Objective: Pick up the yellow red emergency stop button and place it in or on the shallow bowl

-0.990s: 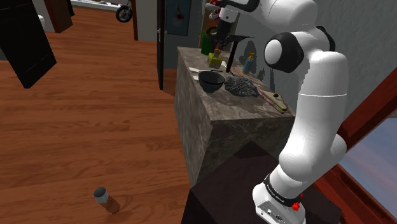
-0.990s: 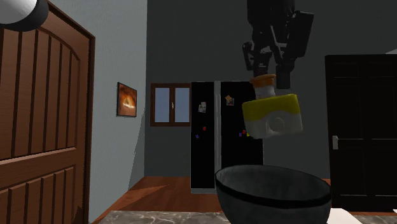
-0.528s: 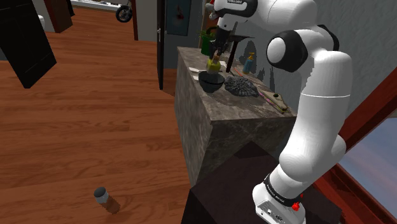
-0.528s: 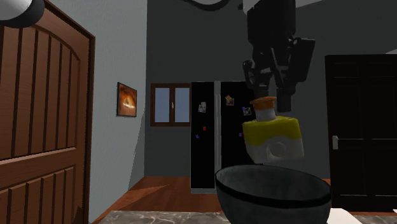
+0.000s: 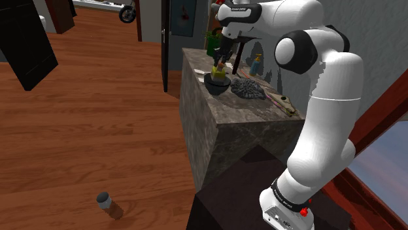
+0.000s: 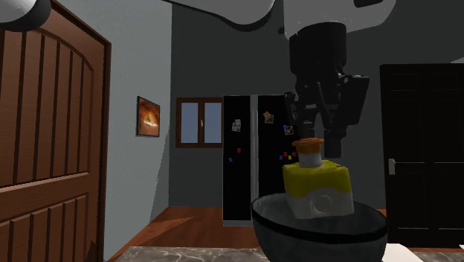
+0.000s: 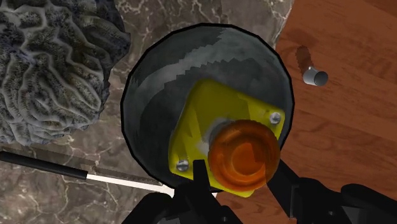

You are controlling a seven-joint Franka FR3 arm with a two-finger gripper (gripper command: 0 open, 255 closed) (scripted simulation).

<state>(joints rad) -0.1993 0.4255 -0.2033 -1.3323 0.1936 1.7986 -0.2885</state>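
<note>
All-black two-finger gripper (image 7: pixel 240 170) is seen clamped on the orange-red round cap of the yellow box-shaped emergency stop button (image 7: pixel 210 124), one finger on each side of the cap. The button is tilted, with its lower part inside the dark grey shallow round bowl (image 7: pixel 153 83); contact with the bowl's bottom cannot be told. The bowl is set on the grey veined stone counter (image 7: pixel 172 22), just beside a grey ridged coral-like lump (image 7: pixel 51 70). A small grey cylinder (image 7: pixel 315 77) is seen beyond, on the brown wooden floor (image 7: pixel 356 121).
</note>
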